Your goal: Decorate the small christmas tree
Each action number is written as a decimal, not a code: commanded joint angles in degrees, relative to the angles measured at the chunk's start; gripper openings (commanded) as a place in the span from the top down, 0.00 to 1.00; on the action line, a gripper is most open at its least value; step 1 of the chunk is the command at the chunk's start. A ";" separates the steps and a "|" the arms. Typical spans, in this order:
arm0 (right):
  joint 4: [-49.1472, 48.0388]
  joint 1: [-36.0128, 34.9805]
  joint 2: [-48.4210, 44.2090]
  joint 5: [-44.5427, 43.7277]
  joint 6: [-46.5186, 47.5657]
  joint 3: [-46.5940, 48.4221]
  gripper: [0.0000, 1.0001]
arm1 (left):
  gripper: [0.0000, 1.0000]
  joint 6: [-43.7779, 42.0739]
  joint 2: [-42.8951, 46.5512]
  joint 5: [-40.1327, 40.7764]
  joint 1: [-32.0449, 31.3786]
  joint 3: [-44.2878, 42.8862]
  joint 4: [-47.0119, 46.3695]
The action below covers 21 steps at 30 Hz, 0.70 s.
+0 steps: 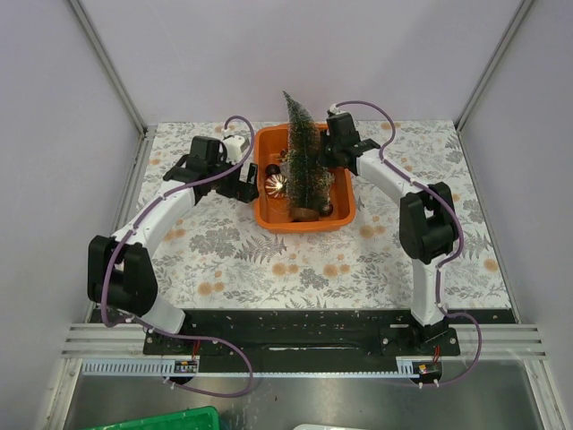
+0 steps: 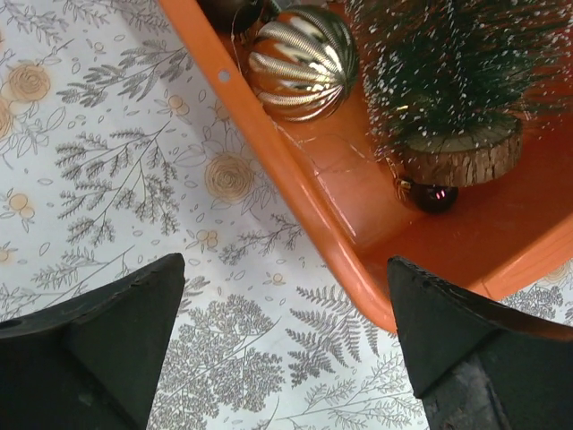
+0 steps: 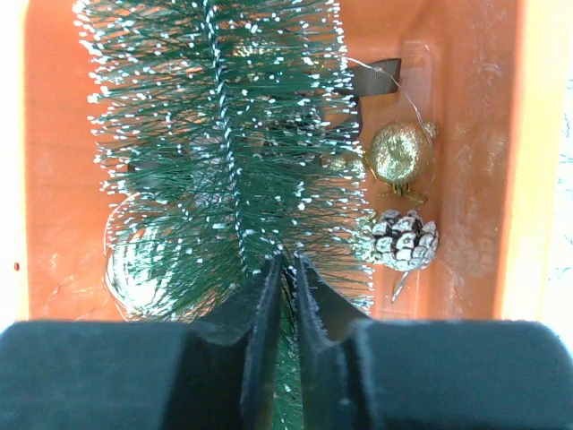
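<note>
Where the two arms rise from the near edge of the floral bench (image 1: 269,269), the left claw (image 2: 285,265) hangs with its fingers wide apart and nothing between them. It sits over the bench and the rim of the orange tray (image 2: 285,179), at the tray's left side in the top view. Farther in, the right claw (image 3: 286,265) is pressed nearly together on the small christmas tree (image 3: 224,134), with bristles pinched between its fingers. That tree stands on its wooden base (image 2: 466,157) inside the tray, upper centre of the top view. Around it lie a ribbed gold bauble (image 2: 300,63), a small dark bauble (image 2: 432,195) just beside the base, a glittery gold ball (image 3: 398,152) and a frosted pinecone (image 3: 400,240).
</note>
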<state>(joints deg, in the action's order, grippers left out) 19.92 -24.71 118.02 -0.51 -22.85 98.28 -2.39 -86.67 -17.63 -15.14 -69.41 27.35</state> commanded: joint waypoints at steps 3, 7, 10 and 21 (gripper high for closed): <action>-7.96 -0.43 -6.30 1.92 -0.18 -3.79 0.96 | 0.01 1.51 -4.81 -0.57 -1.47 -6.09 -4.06; -11.39 -0.87 -12.71 2.18 0.00 -7.04 1.00 | 0.01 2.13 -8.33 -0.30 -1.83 -8.72 -3.98; -14.03 -1.66 -17.63 1.75 0.61 -9.85 1.00 | 0.02 3.87 -10.44 0.14 -1.83 -10.13 -3.36; -18.69 -5.17 -35.74 -1.68 1.84 -21.63 1.00 | 0.39 8.01 -15.45 -1.79 -1.83 -12.24 -4.77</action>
<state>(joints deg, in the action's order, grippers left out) 5.54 -27.86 87.96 0.62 -22.20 78.81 3.68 -100.62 -17.58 -16.67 -77.71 25.52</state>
